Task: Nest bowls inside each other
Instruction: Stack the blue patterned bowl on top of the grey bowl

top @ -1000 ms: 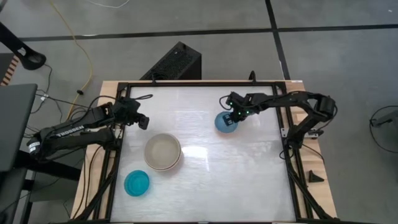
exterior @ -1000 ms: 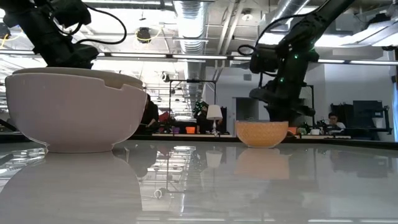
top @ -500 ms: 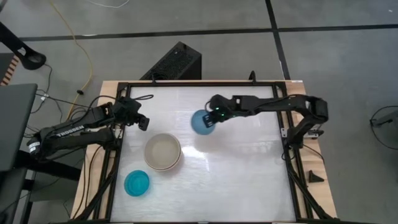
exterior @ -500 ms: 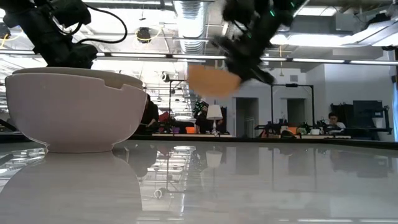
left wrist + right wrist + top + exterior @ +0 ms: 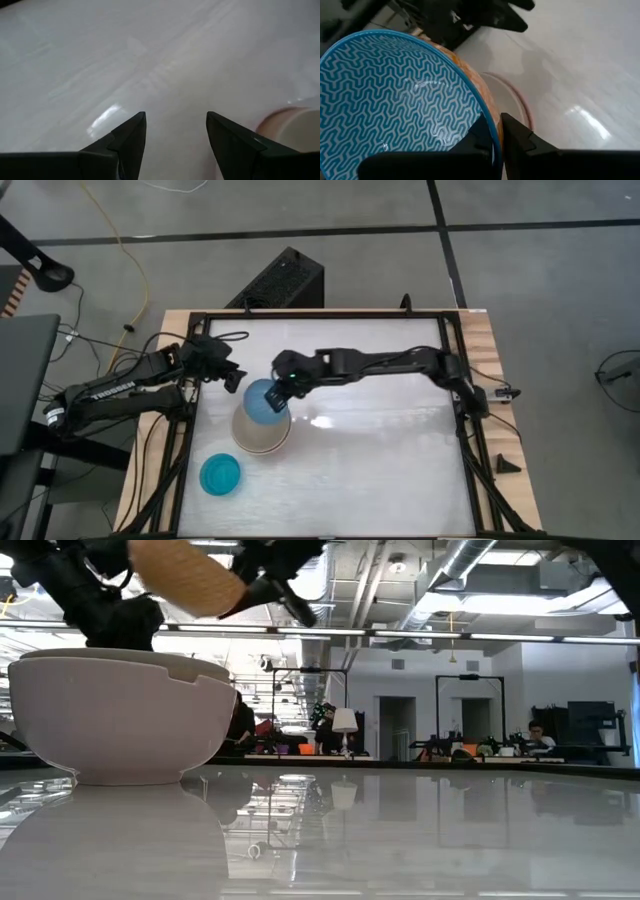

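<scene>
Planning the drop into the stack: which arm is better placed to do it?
The right: its gripper already holds the patterned blue bowl by the rim above the stacked bowls. The left gripper waits beside, empty.

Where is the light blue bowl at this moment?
In the high view, the light blue bowl is held by the right gripper, left of centre, over the far edge of the stacked bowls.
</scene>
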Robot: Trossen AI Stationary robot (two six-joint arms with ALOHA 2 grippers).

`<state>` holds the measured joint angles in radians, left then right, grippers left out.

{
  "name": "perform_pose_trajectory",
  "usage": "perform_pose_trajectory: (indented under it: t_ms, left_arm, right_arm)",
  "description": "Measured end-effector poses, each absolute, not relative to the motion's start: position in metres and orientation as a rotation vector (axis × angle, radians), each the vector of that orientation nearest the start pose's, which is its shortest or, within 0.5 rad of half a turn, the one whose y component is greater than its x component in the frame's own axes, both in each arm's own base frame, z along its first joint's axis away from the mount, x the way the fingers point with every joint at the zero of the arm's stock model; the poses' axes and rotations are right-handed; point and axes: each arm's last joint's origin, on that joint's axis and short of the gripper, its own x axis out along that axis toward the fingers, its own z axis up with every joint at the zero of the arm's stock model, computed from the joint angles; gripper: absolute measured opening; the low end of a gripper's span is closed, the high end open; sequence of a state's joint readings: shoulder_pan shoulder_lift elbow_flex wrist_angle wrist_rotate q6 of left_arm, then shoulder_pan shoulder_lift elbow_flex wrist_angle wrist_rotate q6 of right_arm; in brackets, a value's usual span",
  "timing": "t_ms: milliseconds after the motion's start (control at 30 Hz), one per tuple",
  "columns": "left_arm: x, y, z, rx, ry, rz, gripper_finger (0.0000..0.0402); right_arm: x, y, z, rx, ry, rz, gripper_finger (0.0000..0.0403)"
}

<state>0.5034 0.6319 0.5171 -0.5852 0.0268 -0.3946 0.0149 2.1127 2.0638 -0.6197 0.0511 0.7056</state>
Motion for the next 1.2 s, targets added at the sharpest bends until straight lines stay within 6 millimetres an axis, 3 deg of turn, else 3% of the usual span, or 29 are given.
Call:
perform_pose_trajectory:
  t_ms: [200, 300, 467, 633, 1000, 1200]
  left_arm:
    - [0.116, 0.063, 0.236, -0.478, 0.577, 0.556, 0.0197]
    - [0.115, 0.064, 0.246, -0.403, 0.580, 0.590, 0.0197]
    - [0.112, 0.065, 0.264, -0.284, 0.580, 0.637, 0.0197]
    - [0.111, 0.065, 0.264, -0.230, 0.607, 0.635, 0.0197]
    - [0.108, 0.064, 0.260, -0.251, 0.660, 0.642, 0.0197]
    - [0.108, 0.064, 0.260, -0.264, 0.654, 0.659, 0.0197]
  right_arm:
    - [0.503, 0.015, 0.307, 0.665, 0.666, -0.237, 0.0043]
    - [0.510, 0.021, 0.292, 0.680, 0.701, -0.241, 0.0043]
    - [0.517, 0.025, 0.271, 0.707, 0.755, -0.255, 0.0043]
    - [0.521, 0.027, 0.259, 0.718, 0.781, -0.272, 0.0043]
    - [0.518, 0.021, 0.256, 0.691, 0.797, -0.333, 0.0045]
    - [0.519, 0.025, 0.257, 0.643, 0.791, -0.303, 0.0098]
